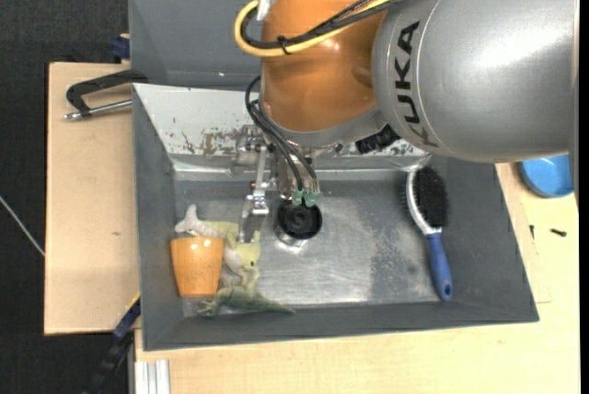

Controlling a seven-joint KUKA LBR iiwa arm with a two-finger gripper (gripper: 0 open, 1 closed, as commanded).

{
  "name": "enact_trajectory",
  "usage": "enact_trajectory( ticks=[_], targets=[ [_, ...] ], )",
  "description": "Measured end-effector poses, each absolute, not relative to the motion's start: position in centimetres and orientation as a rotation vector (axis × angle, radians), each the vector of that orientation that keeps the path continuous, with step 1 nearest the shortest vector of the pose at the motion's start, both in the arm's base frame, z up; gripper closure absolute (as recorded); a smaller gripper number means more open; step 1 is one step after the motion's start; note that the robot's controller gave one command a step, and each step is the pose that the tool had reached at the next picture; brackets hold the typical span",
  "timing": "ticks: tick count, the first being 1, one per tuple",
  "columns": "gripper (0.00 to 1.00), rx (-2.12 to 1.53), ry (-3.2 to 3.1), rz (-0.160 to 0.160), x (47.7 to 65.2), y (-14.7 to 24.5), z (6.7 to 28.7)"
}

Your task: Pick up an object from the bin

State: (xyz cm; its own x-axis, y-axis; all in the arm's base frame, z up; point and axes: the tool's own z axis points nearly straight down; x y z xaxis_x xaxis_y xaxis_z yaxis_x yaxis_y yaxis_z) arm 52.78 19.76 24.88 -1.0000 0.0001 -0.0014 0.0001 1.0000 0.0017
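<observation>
Where the grey bin [368, 265] narrows toward its lower left corner, an orange cup [197, 266] sits in a small huddle of things. Touching its right side is a pale, lumpy toy figure [237, 254], and a green toy [241, 301] lies along the near wall below both. The gripper [250, 225] hangs just over the pale figure. I cannot tell whether it is released or clenched, and nothing shows in its hold.

The figure is probably light, hollow plastic or rubber, a little springy and smooth enough to slip. The best place to take hold would be across its narrow middle, clear of the cup. Its long axis seems to run from upper left to lower right, but I cannot tell which end is the head.

Further right a black round thing [297, 220] lies on the floor, well apart from a hairbrush [429, 199] by the right wall.
</observation>
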Motion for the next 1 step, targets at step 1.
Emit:
enact_trajectory(
  ticks=[1],
  targets=[
    [0.0,-0.304,3.108,0.011,52.95,16.49,9.13]
  ],
)
